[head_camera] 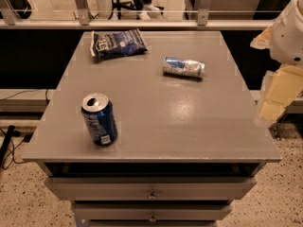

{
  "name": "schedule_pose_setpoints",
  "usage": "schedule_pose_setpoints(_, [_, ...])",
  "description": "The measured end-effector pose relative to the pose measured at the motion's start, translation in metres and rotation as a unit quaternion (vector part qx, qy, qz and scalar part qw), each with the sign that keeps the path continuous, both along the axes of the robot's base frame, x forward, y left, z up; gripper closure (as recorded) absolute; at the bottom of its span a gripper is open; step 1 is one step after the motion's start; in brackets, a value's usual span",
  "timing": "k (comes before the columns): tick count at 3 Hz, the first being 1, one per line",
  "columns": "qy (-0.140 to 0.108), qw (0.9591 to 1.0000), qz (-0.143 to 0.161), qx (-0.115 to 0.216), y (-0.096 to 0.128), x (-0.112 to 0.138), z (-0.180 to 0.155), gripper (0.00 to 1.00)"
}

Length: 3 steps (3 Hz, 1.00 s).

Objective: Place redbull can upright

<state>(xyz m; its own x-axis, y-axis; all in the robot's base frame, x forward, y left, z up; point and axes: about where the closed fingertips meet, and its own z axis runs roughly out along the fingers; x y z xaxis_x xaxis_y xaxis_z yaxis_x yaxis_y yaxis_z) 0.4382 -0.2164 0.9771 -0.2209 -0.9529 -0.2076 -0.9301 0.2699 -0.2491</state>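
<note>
The redbull can point(183, 67) is slim and silver with blue patches. It lies on its side on the grey table point(189, 122), right of centre toward the back, with its long axis running left to right. My gripper point(273, 100) hangs off the table's right edge, pale and cream-coloured, below the white arm point(291, 30). It is well to the right of the can, a little nearer the front, and does not touch it.
A wider dark blue soda can point(98, 119) stands upright at the front left. A blue snack bag point(117, 43) lies at the back left. Drawers point(151, 189) sit under the tabletop. A rail and chair legs are behind the table.
</note>
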Motion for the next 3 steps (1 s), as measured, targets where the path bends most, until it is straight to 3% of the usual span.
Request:
schedule_pose_setpoints(1, [0.000, 1.0000, 0.000, 0.000, 0.000, 0.000, 0.000, 0.00])
schedule_pose_setpoints(2, [-0.015, 0.9997, 0.013, 0.013, 0.003, 0.020, -0.001, 0.00])
schedule_pose_setpoints(3, [-0.026, 0.9982, 0.037, 0.039, 0.009, 0.072, -0.008, 0.00])
